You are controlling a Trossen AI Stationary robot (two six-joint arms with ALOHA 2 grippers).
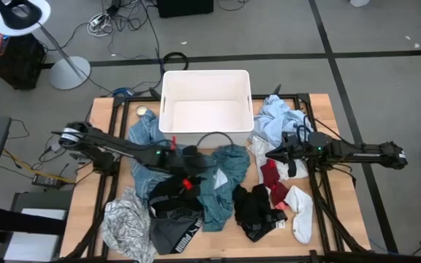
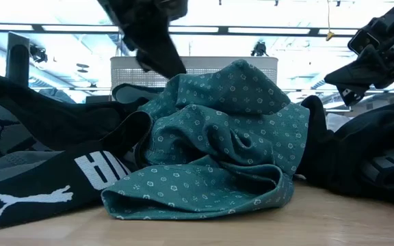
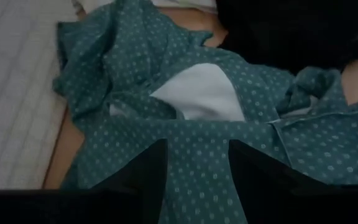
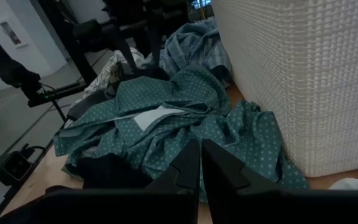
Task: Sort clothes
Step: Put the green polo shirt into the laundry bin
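A teal dotted shirt (image 1: 221, 186) lies crumpled in the middle of the table, in front of the white tub (image 1: 168, 109); it also shows in the low view (image 2: 217, 143). My left gripper (image 1: 198, 173) is open and low over the shirt's left part, with a stretch of the cloth (image 3: 197, 168) showing between its fingers. My right gripper (image 1: 271, 155) is shut and empty, hovering right of the shirt beside a red sock (image 1: 272, 179). Black Puma shorts (image 1: 172, 199) and grey Puma shorts (image 1: 175, 235) lie at the front left. My left gripper points down at the teal shirt with its open fingers (image 3: 145, 180) on either side of a stretch of cloth. I cannot tell whether they touch it.
A white-grey patterned top (image 1: 126, 223) lies at the front left corner, a blue shirt (image 1: 146, 139) left of the tub and a light-blue shirt (image 1: 280, 117) right of it. A black garment (image 1: 258, 212) and a white sock (image 1: 302, 212) lie at the front right.
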